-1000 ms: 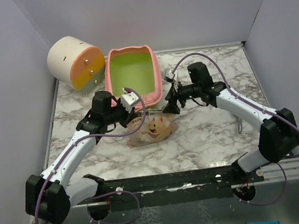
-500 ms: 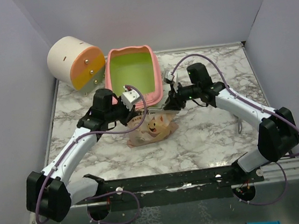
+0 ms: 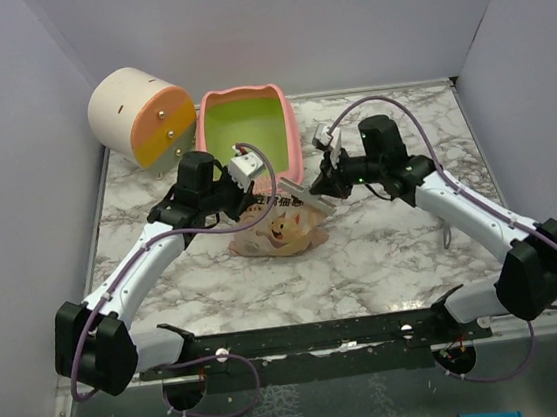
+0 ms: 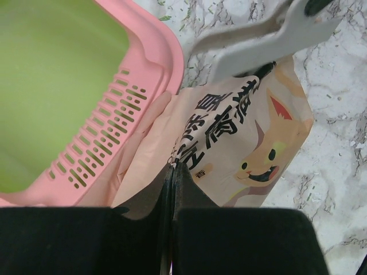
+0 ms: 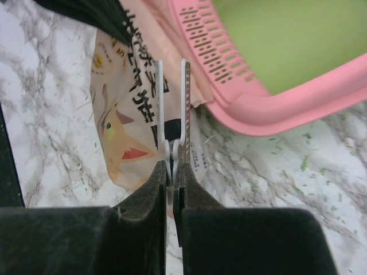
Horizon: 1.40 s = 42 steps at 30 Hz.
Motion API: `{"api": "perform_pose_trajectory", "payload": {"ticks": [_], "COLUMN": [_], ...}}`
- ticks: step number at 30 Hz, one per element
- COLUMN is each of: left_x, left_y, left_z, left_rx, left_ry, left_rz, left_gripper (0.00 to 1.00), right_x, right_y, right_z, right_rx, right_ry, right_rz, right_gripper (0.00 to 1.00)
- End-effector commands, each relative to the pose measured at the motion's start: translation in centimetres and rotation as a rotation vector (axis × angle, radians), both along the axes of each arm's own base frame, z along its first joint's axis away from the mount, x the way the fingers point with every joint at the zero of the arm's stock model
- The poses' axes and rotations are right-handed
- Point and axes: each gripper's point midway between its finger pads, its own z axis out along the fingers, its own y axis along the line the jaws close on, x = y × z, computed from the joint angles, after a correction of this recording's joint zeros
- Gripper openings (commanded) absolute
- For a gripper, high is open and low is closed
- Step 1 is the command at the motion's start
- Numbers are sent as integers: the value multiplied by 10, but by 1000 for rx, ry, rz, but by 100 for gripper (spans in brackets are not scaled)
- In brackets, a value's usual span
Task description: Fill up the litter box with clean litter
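Fingers of the left gripper (image 4: pixel 172 167) press flat together on one top corner of the tan pouch (image 3: pixel 283 230). We see its printed edge caught in the seam between them. Across the pouch, the right gripper (image 5: pixel 172 166) is also closed tight. It pinches a pale grey piece (image 4: pixel 258 50) near the pouch's other top corner, and from the right wrist this shows as two thin upright strips running down into the jaws. We cannot tell what that piece is.

The pouch hangs from the left grip with its cartoon cat facing up. Its lower part rests on the marble table (image 3: pixel 403 245) and its upper flap lies against the near wall of the litter box (image 4: pixel 157 48). That pink tray sits at the far middle of the table. Its slotted ledge (image 4: pixel 103 143) is at the end nearest the arms, and its lime-green floor lies in plain view beyond it.

From above, the left wrist and its cable cover the tray's near left corner, and the right wrist crowds the near right one. Greenish flecks (image 5: pixel 304 163) lie scattered on the marble beside the pink rim. A cream-and-orange cylinder (image 3: pixel 137 114) stands just beside the tray's left side, at the table's far left.
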Motion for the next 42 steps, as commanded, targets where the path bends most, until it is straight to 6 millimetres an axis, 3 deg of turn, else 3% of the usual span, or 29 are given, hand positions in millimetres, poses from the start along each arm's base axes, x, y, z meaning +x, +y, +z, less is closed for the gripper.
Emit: {"api": "perform_pose_trajectory", "payload": {"ticks": [1,4,7,12,14,17,22,25,32,34,36,39,41,42], "left_x": [24,18,11,2,0,1,24,41,59,60,57,50,45,43], "left_y": [-10,-7,-5,2,6,18,56,69,96,98,93,88,85,83], "left_z": [85,80,74,71,71,76,87,76,3,-5,-1,20,33,39], "left_rx": [-133,-130,-134,-162,-176,-208,-234,-194,-178,-196,-237,-307,-354,-379], "left_ry": [-279,-276,-273,-291,-305,-324,-272,-177,319,366,380,359,346,345], "left_rz": [13,12,11,44,71,165,491,612,815,826,796,754,733,722], "left_gripper": [0,0,0,4,13,36,55,57,54,54,57,61,63,64], "right_x": [21,38,69,103,108,110,111,110,105,103,103,100,97,96], "right_y": [-17,-37,-77,-153,-173,-197,-217,-221,-239,-242,-243,-241,-238,-235], "right_z": [44,54,50,1,-21,-57,-117,-134,-141,-139,-134,-123,-113,-107], "right_rx": [32,18,-16,8,70,108,93,80,31,25,27,42,67,80], "right_ry": [-130,-158,-135,58,124,211,371,412,396,388,377,362,346,337], "right_rz": [-186,-347,-606,-910,-976,-1085,-1182,-1228,-1313,-1324,-1324,-1308,-1289,-1273], "right_gripper": [1,1,1,1,1,1,1,1,2,11,38,71,84,85]}}
